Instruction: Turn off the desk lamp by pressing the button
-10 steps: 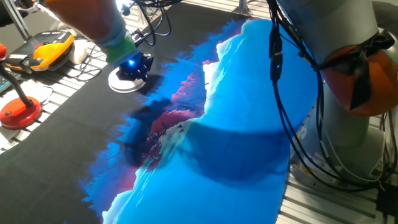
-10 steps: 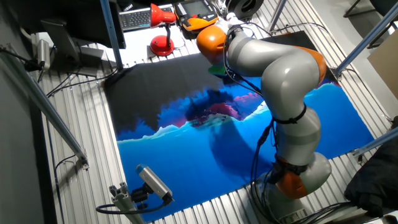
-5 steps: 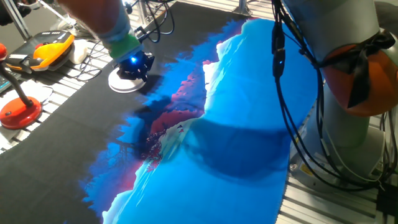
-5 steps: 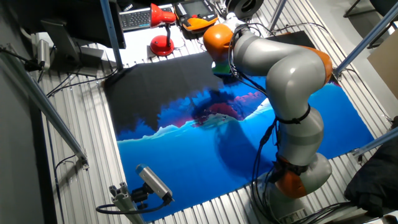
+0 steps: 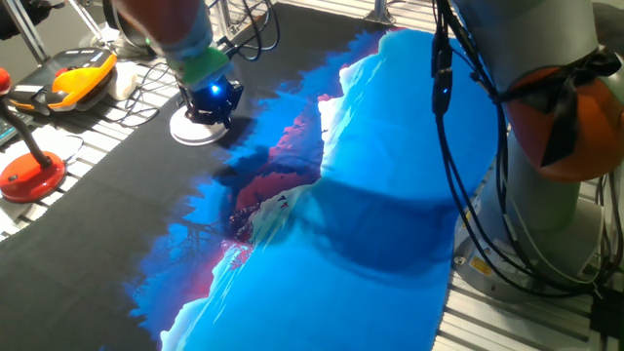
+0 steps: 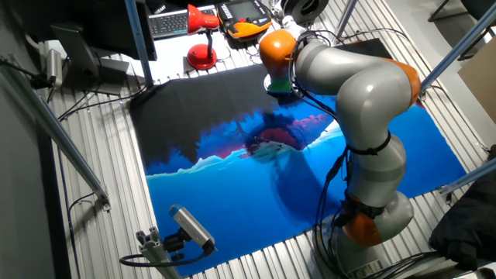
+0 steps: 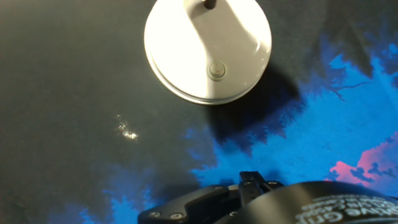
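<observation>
The desk lamp's flat white disc base (image 5: 191,130) sits on the black part of the mat at the far left. In the hand view the base (image 7: 186,56) fills the top, with a small round button (image 7: 217,70) near its lower edge and the dark stem (image 7: 210,3) at the top edge. My gripper (image 5: 211,101), lit blue, hovers just above the base's right side. In the hand view the gripper (image 7: 252,181) lies below the button and apart from it. The arm hides the base in the other fixed view, where the gripper (image 6: 280,87) shows. No view shows the fingertip gap.
A lamp with a round red base (image 5: 29,174) stands off the mat at the left, also seen in the other fixed view (image 6: 201,56). A yellow-orange device (image 5: 83,76) and cables lie behind it. The blue and black mat (image 5: 390,195) covers the table.
The gripper has turned a little in place, over the right side of the white base. The lamp base has not moved.
</observation>
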{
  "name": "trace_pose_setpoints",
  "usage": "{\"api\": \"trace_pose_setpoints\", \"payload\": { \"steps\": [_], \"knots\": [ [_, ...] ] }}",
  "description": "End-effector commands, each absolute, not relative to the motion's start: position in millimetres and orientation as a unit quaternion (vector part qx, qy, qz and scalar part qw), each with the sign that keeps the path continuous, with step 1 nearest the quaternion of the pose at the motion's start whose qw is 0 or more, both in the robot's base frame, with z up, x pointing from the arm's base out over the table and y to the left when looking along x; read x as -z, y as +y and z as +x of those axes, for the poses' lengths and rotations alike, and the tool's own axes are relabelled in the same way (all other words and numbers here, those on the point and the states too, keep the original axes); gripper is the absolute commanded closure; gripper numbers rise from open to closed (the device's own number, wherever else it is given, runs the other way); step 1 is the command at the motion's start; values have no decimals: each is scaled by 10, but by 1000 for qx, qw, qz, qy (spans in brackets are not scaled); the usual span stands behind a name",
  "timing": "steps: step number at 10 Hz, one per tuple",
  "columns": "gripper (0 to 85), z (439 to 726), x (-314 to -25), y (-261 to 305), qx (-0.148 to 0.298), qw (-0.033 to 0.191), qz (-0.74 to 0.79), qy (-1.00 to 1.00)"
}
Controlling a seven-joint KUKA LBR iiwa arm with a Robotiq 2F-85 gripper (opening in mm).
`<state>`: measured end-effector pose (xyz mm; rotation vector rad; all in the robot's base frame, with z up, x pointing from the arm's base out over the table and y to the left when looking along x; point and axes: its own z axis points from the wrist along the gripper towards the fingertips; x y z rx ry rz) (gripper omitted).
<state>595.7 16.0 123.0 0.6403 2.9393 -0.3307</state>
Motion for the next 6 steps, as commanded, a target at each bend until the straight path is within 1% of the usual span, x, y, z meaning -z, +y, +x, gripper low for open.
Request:
{"api": "trace_pose_setpoints", "payload": {
  "steps": [1,4,6],
  "knots": [
    [850,5956,-1227,165,113,58,209,970],
    [850,5956,-1227,165,116,52,205,970],
    [850,5956,-1227,165,98,39,194,975]
  ]
}}
